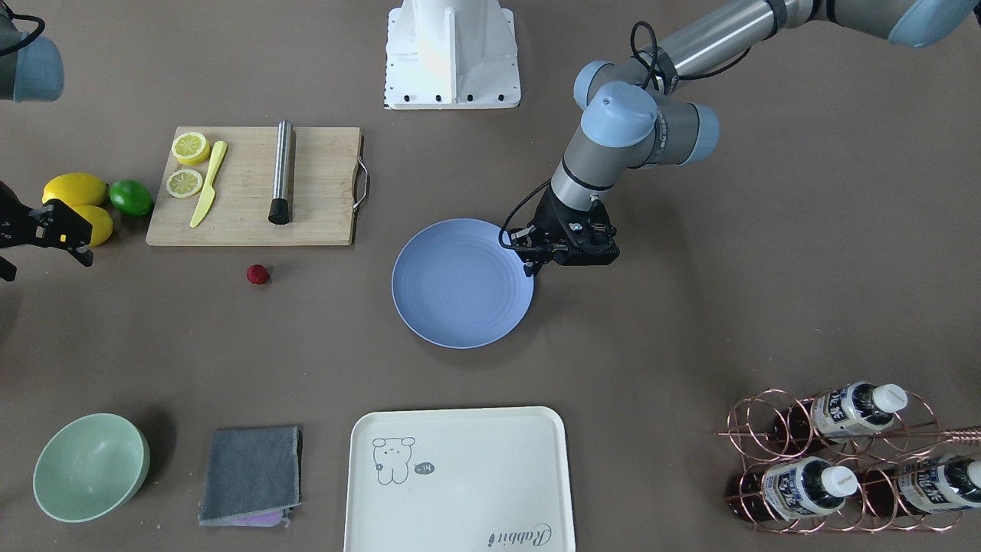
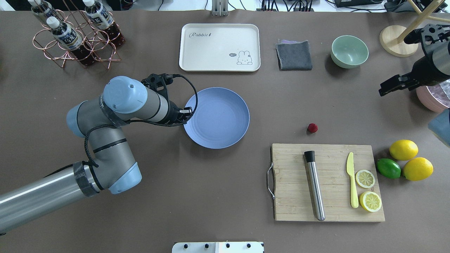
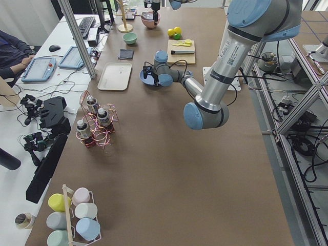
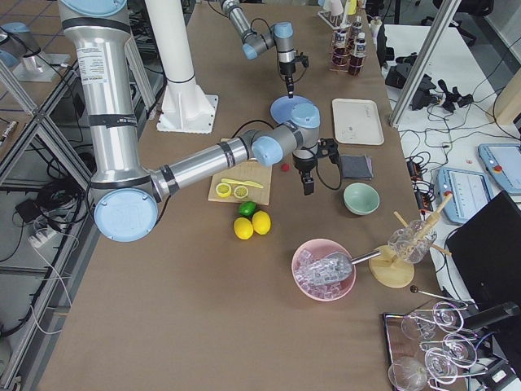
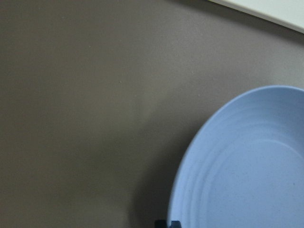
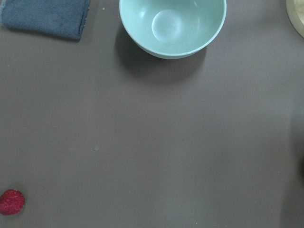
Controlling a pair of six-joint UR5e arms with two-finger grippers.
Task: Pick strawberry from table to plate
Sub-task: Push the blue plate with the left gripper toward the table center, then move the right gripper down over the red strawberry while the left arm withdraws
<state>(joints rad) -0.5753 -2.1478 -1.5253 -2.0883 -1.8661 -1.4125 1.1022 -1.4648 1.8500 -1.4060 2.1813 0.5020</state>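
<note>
The strawberry [image 1: 257, 274] [image 2: 312, 128], small and dark red, lies on the grey-brown table [image 1: 651, 322] just beyond the cutting board, and shows at the lower left of the right wrist view [image 6: 11, 202]. An arm's breadth away lies the round blue plate [image 1: 460, 284] [image 2: 218, 117] [image 5: 251, 166], with nothing on it. My left gripper [image 1: 532, 267] [image 2: 188, 116] is shut on the plate's rim on the side away from the berry. My right gripper [image 2: 382, 92] hovers open and empty above the table, between the green bowl and the lemons, well off from the strawberry.
A wooden cutting board [image 2: 327, 182] carries a steel muddler, a yellow knife and lemon slices. Two lemons and a lime [image 2: 388, 168] lie beside it. A mint bowl [image 2: 349, 51], grey cloth [image 2: 294, 55], cream tray [image 2: 219, 47] and bottle rack [image 2: 74, 35] line the far edge.
</note>
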